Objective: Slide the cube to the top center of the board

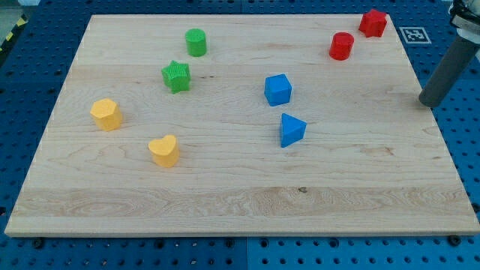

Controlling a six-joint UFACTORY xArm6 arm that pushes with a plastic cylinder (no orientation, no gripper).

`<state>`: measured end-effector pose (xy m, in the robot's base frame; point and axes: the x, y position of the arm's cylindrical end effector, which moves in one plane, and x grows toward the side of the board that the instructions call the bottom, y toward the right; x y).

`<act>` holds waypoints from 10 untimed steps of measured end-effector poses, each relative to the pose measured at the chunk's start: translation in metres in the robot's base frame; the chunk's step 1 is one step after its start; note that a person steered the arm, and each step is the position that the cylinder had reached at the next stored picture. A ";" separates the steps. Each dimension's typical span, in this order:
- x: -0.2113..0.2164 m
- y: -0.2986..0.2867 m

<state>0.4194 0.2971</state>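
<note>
the arm carries no pincer, so no open or closed state applies; it ends in a dark rod whose tip sits just past the right edge of the wooden board, over the blue perforated table; the tip is well apart from every block; the blue cube lies a little right of the board's middle, nearer the top edge than the bottom; just below it sits a blue triangular block; a red cylinder and another red block stand near the top right corner; a green cylinder and green star lie towards the top left; a yellow hexagonal block and yellow heart lie near the left edge.
</note>
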 end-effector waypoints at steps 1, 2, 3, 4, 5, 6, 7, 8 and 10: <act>0.006 -0.013; 0.032 -0.036; 0.054 -0.087; 0.054 -0.087; 0.045 -0.090; 0.034 -0.128; 0.022 -0.152; 0.018 -0.172; 0.021 -0.210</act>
<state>0.4400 0.0872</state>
